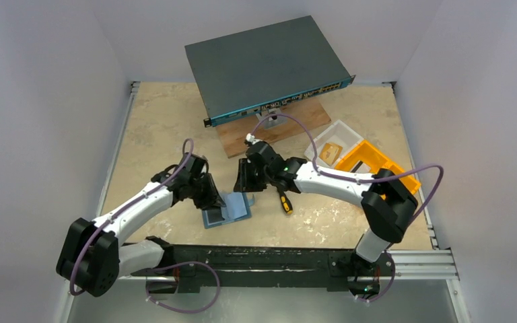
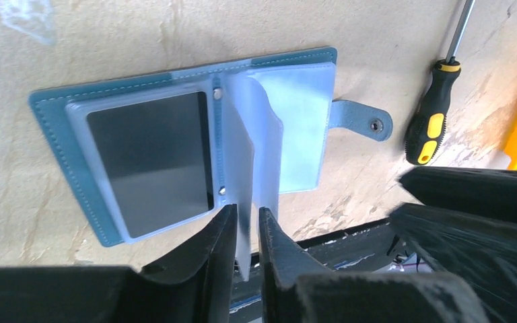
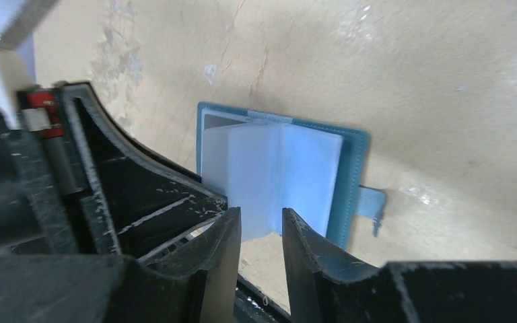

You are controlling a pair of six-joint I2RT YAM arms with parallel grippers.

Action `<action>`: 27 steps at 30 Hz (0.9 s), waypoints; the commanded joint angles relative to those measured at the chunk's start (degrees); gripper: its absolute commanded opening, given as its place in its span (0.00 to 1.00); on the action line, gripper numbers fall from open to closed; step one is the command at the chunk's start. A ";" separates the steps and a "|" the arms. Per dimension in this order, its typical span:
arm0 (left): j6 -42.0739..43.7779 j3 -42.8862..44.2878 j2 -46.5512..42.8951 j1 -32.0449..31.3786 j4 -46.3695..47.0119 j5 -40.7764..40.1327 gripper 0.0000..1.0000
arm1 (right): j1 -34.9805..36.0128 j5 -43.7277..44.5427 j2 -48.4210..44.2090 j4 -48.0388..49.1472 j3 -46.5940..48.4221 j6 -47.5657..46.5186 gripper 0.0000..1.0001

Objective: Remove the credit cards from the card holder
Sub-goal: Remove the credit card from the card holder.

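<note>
Sleeve tear risk at the open card holder

The card holder [image 1: 227,208] lies open on the table [image 1: 175,121], directly beneath both pincers. The left pincer [image 2: 247,229] is opening around an upright plastic sleeve [image 2: 242,155]; a dark card [image 2: 151,158] sits pocketed beside its fingers. The right pincer [image 3: 262,232] hovers clear of the leaves, with nothing between its fingers. Pulling upward could lift the whole holder or tear the sleeve, freeing no card.

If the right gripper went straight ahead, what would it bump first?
The right gripper would likely hit the card holder, its pale standing sleeves beyond the jaws; depth is unclear.
</note>
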 commanded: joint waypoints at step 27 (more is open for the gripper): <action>-2.69 8.86 19.88 -6.34 12.91 2.73 0.31 | -2.20 4.00 -10.53 -2.96 -7.26 -0.49 0.29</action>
